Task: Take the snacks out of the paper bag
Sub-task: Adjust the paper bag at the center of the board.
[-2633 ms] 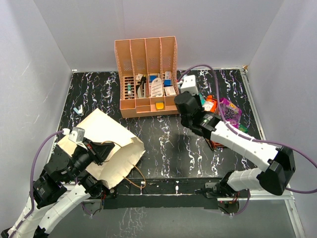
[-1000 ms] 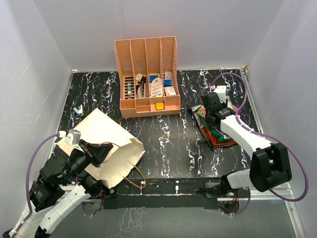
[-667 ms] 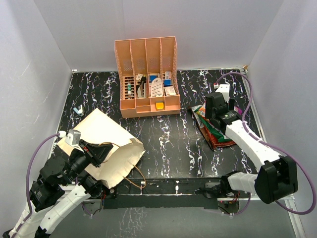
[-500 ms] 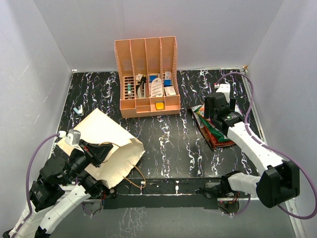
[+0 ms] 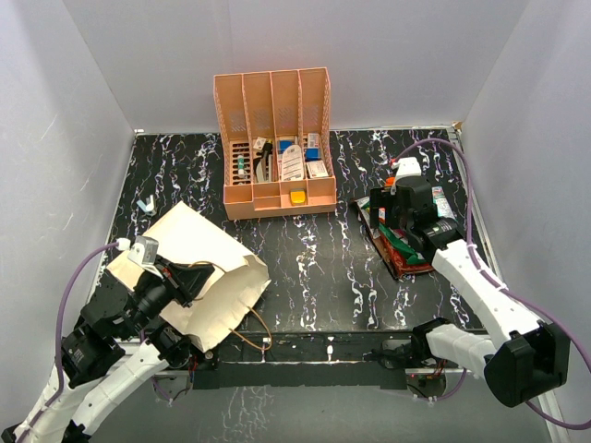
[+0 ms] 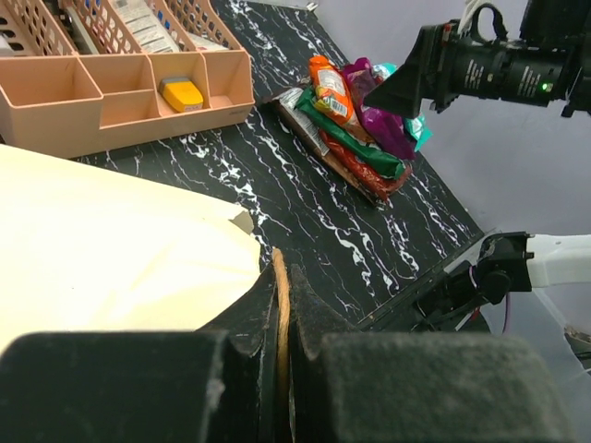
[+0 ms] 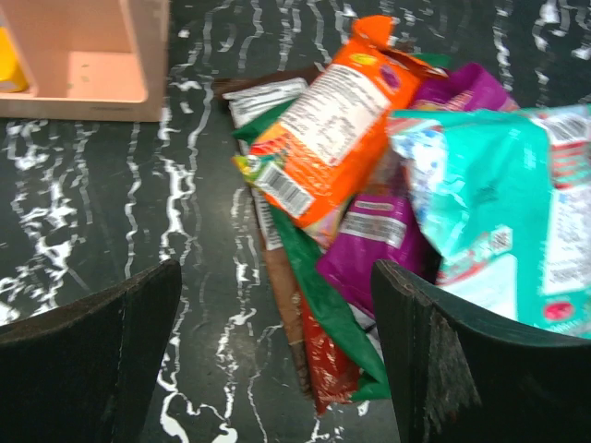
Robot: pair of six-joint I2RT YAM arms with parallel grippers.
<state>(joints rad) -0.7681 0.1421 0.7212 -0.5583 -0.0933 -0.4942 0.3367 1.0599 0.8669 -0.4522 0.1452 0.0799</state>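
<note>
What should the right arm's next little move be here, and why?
Probably lifting the right end effector off the snacks and swinging it over toward the paper bag. Its jaws stand open and empty above the pile, which lies outside the bag, while the left end effector is shut on the cord handle. Whether anything is left inside cannot be seen.

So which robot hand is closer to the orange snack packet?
Right. The right gripper hovers open just over the orange packet. The left gripper is far across the table, shut on the paper bag's cord handle.
</note>
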